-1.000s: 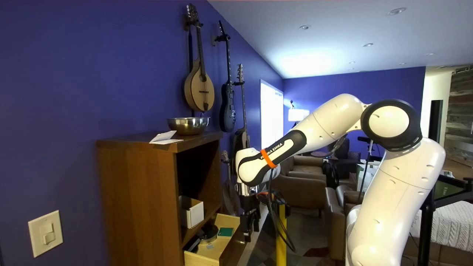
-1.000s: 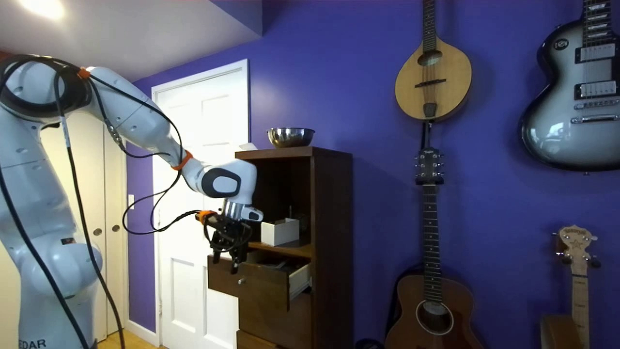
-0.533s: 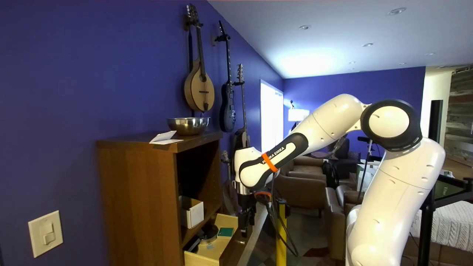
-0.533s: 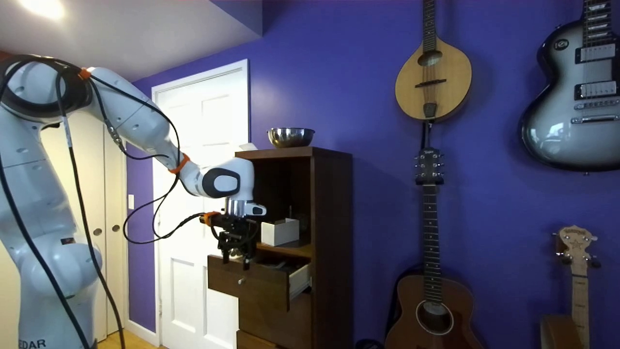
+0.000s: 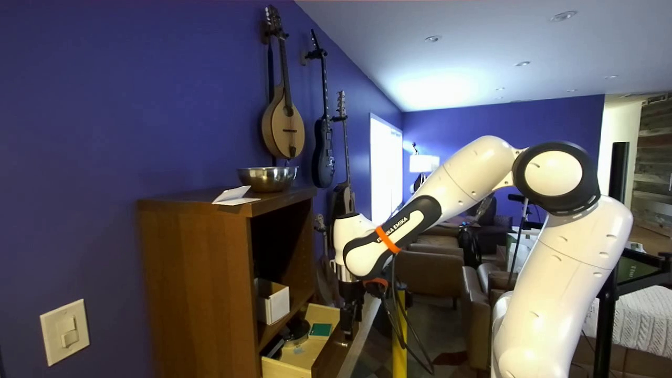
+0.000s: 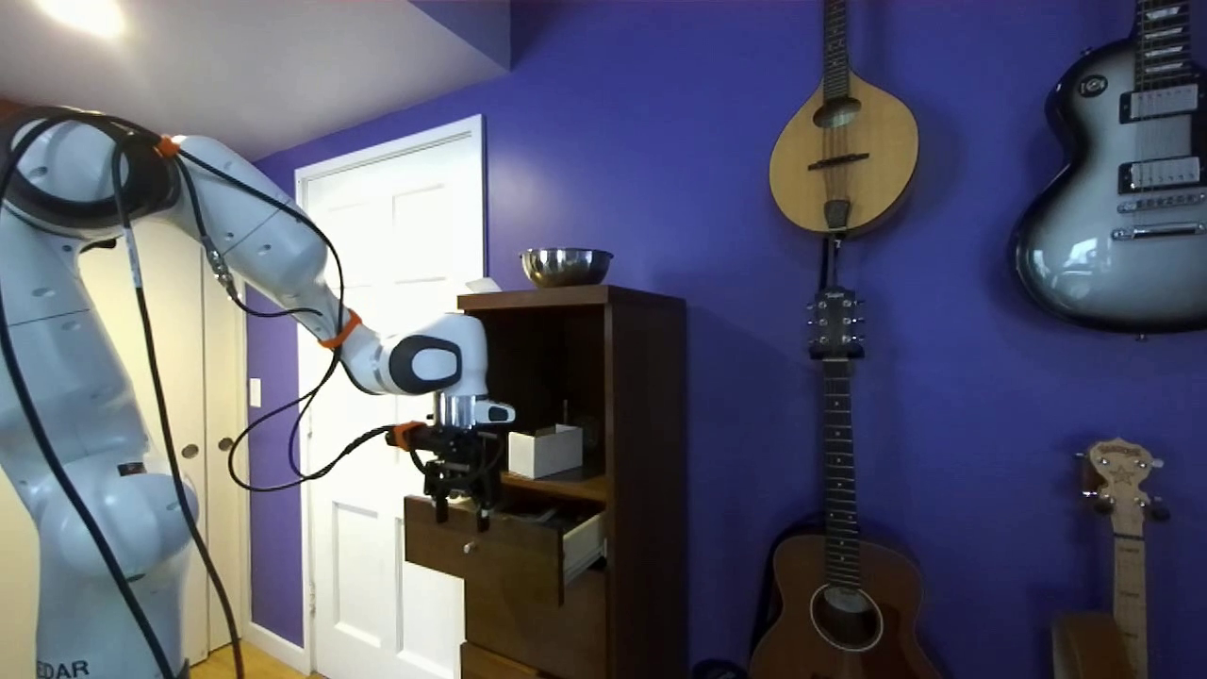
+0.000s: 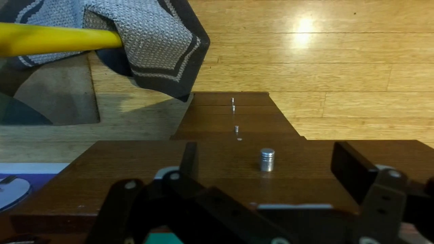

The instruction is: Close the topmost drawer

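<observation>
The topmost drawer is the pulled-out one under the open shelf of the brown cabinet (image 6: 646, 453). Its brown front (image 6: 519, 556) and pale side (image 6: 584, 542) show in an exterior view. In an exterior view its yellowish inside (image 5: 302, 357) holds a green item (image 5: 321, 329) and dark items. A silver knob (image 7: 267, 160) stands out from its front in the wrist view. My gripper (image 6: 462, 519) is open and empty, pointing down at the drawer front, with its fingertips higher than the knob. In the wrist view the knob appears between the spread fingers (image 7: 190, 157). Contact with the front cannot be told.
A white box (image 6: 545, 453) sits on the shelf above the drawer. A metal bowl (image 5: 268, 179) and a white folded card (image 5: 233, 197) are on the cabinet top. Lower drawers (image 7: 234, 120) show below. A yellow pole (image 7: 61, 39) and a grey cloth (image 7: 156, 44) are nearby.
My gripper has turned about its upright axis, shifted right along the drawer front in an exterior view, then dropped slightly. The drawer has not visibly moved.
</observation>
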`<state>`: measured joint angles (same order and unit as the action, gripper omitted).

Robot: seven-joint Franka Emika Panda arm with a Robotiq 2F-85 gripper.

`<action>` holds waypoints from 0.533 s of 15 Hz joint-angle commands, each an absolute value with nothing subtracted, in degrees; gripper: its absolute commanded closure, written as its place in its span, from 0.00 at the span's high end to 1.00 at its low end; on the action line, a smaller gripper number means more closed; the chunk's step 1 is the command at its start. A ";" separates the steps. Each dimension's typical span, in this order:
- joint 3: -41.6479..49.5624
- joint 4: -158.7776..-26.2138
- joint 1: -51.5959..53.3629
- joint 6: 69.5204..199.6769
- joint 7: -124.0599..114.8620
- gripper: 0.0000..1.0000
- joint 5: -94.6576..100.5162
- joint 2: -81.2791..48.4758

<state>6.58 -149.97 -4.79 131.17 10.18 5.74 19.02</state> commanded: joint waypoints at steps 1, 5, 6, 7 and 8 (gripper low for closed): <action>6.99 -151.05 -4.03 132.49 10.66 1.00 3.06 19.14; 7.57 -151.26 -2.87 135.99 12.24 1.00 -0.62 17.96; 7.60 -151.41 -2.68 136.96 12.50 1.00 -1.41 17.67; 7.65 -151.60 -2.46 138.09 12.84 1.00 -2.20 17.33; 7.69 -151.80 -2.30 139.28 13.18 1.00 -2.93 17.04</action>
<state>6.82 -151.16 -3.37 135.62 11.16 -0.01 18.34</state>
